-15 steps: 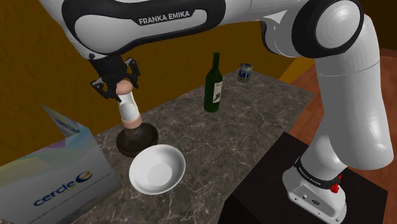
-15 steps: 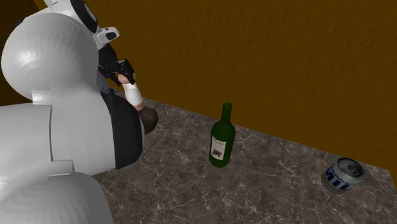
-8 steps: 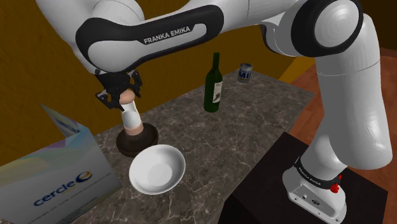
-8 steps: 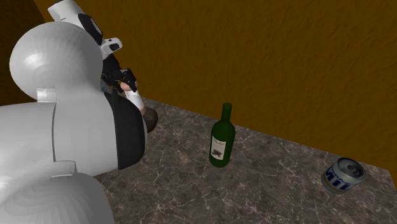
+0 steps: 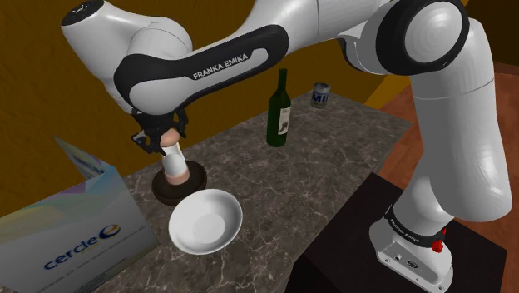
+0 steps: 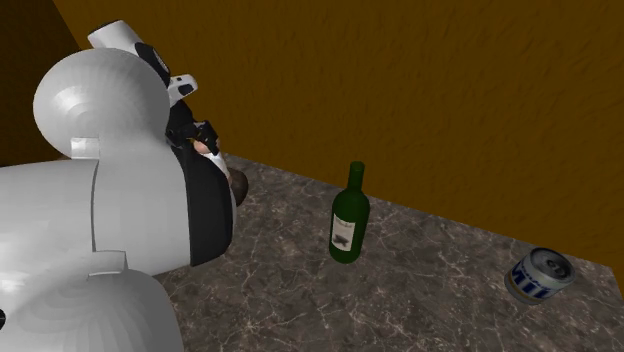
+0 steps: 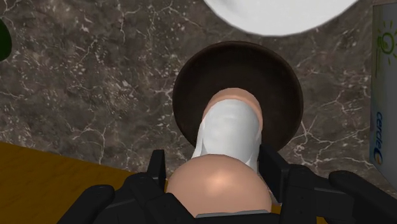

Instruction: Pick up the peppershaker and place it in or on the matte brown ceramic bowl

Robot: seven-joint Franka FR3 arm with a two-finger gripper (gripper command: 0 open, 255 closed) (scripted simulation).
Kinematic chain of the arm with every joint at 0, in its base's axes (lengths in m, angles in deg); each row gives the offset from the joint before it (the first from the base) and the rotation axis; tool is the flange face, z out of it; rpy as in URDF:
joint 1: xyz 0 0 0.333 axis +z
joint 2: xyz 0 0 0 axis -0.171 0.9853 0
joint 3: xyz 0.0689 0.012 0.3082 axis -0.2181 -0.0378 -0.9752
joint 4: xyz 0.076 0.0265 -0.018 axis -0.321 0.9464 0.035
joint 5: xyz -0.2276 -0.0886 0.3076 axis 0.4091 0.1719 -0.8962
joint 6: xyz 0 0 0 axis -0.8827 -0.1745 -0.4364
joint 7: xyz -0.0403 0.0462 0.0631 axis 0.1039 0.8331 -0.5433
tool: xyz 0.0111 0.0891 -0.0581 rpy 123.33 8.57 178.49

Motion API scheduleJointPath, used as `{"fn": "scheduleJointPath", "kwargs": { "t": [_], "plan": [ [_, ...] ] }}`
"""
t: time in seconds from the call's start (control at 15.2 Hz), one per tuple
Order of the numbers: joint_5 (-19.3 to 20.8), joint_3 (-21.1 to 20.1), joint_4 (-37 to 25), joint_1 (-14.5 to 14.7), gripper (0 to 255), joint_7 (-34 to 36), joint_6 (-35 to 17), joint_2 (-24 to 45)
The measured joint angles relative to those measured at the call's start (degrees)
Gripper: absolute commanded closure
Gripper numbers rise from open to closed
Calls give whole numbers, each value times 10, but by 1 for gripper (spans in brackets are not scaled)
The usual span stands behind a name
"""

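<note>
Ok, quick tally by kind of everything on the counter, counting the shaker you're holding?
Bowls: 2, the brown bowl and the white bowl
Bottles: 1, the green bottle
Cans: 1, the can
Shakers: 1, the peppershaker, clasped in the gripper
Boxes: 1, the box
Total: 6

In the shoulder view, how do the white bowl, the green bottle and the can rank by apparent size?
1. white bowl, widest, but nearest the camera.
2. green bottle, taller yet slimmer; unsure against the bowl.
3. can, plainly smallest, also farthest away.
</note>
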Motion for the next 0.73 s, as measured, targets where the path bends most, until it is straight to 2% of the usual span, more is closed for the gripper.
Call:
{"fn": "scheduleJointPath", "kwargs": {
  "t": [0.33, 0.4, 0.73],
  "plan": [
    [0, 0, 3, 0, 255, 1, -2, 0],
    [0, 0, 3, 0, 0, 1, -2, 0],
    [0, 0, 3, 0, 0, 1, -3, 0]
  ]
}}
